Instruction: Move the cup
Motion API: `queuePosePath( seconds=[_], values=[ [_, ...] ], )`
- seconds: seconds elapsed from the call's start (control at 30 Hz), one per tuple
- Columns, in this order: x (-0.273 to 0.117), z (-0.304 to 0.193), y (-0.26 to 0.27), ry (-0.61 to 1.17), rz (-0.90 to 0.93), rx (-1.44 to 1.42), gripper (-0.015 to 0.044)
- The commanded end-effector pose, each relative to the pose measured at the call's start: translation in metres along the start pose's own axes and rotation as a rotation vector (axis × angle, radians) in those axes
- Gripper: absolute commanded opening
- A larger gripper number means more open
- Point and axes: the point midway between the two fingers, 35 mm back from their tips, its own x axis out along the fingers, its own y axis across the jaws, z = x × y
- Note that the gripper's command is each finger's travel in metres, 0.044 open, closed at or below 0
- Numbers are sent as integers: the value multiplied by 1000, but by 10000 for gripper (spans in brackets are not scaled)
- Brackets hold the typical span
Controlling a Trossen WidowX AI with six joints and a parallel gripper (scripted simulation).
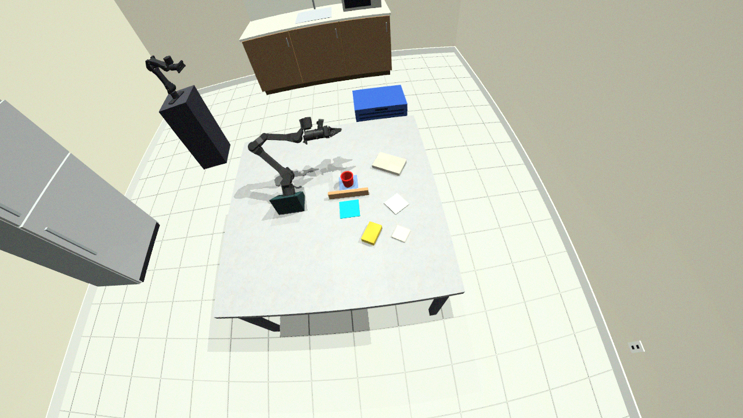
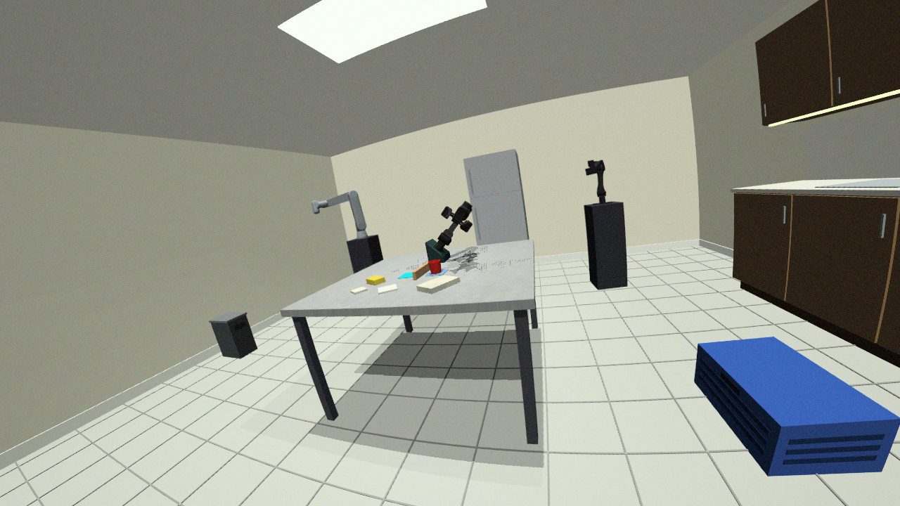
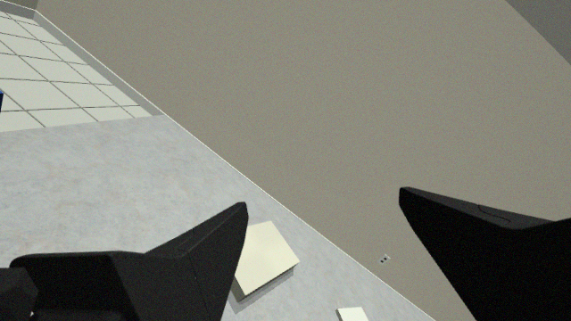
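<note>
The red cup [image 1: 346, 179] [image 2: 434, 266] stands upright on the blue pad [image 1: 341, 185] [image 2: 444, 272]. From above, nearest lies a yellow block [image 1: 371, 233] [image 2: 375, 280]; farther and left, the cyan pad [image 1: 349, 209] [image 2: 406, 275]; then a wooden bar [image 1: 348, 194] [image 2: 420, 270] between the pads; far beyond the cup, the gripper [image 1: 339, 130] [image 2: 464, 216] [image 3: 321, 202], raised, fingers wide apart.

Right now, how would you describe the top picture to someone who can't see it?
A black robot arm's open gripper hangs over a table, away from a red cup on a blue pad.
</note>
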Motion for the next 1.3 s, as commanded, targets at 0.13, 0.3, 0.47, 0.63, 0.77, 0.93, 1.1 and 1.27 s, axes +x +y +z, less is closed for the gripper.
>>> queuePosePath(
  seconds=[0.13, 0.3, 0.47, 0.63, 0.77, 0.93, 1.1, 1.27],
  values=[
    [25, -61, -5, 318, 23, 208, 269],
    [28, -143, -15, 772, -52, 598, 148],
    [9, -196, -14, 1176, -253, 1083, 148],
    [-14, -222, -11, 1529, -597, 1602, 148],
    [-17, -224, -9, 1673, -815, 1852, 148],
    [-17, -224, -9, 1673, -815, 1852, 148],
    [-16, -224, -9, 1673, -815, 1852, 148],
    [-15, -227, -6, 1673, -816, 1851, 148]
  ],
)
